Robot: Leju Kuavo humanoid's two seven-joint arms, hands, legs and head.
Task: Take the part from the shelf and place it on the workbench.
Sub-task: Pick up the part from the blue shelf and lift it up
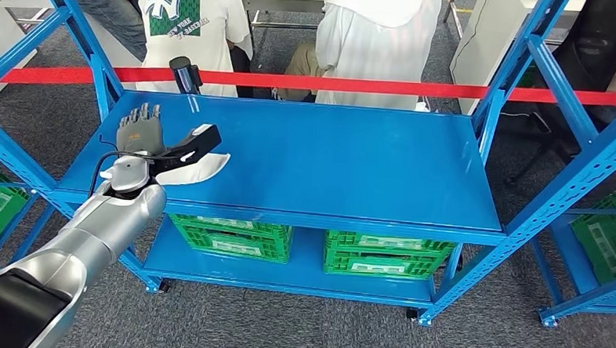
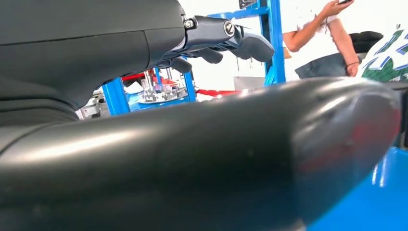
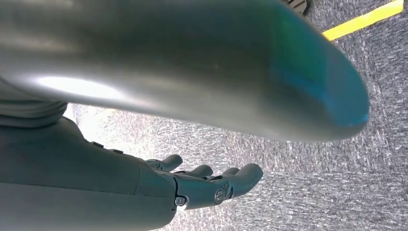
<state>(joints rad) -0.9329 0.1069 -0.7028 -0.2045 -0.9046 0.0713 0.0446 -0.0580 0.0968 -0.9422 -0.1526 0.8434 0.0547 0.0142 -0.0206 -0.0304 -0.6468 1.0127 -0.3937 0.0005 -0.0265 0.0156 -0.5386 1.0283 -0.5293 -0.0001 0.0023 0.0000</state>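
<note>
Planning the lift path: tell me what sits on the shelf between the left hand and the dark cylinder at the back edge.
Nothing. In the head view, the stretch of blue shelf top between the left hand and the dark cylinder is bare.

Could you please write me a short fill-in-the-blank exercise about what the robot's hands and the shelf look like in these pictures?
1. The left hand is raised over the ____ top board of the shelf.
2. The crates on the lower board are ____ in colour.
3. A ____ tape stretches across behind the shelf.
4. The right hand hangs over the grey carpet, holding ____.

Missing words: blue; green; red; nothing
</note>
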